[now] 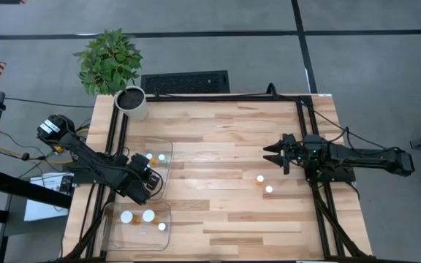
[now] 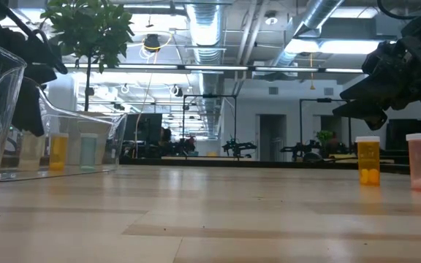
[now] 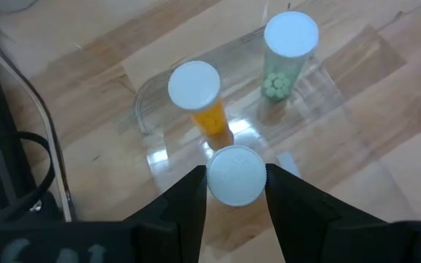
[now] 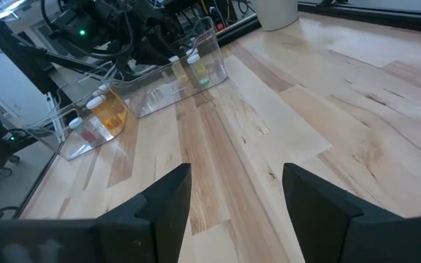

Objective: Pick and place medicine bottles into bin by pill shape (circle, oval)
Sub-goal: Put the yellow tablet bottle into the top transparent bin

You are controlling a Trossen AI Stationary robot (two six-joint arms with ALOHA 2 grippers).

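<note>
Left tool (image 3: 236,191) hangs over the upper clear bin (image 1: 168,169) at the tabletop's (image 1: 225,139) nine o'clock, clenched on a white-capped bottle (image 3: 235,175) — two more bottles stand inside. Right tool (image 1: 272,154), released, hovers at three o'clock above two loose bottles (image 1: 260,179).

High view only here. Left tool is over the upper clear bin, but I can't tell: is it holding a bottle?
Observer: Yes. In the left wrist view the left tool has a white-capped bottle between its fingers, with the cap touching both.
Operator: What else is in that bin?
Observer: Two upright bottles stand in the clear bin: an orange bottle and a green-pill bottle.
Operator: Right tool?
Observer: The right tool is open, with nothing between its fingers and only bare table under it.
</note>
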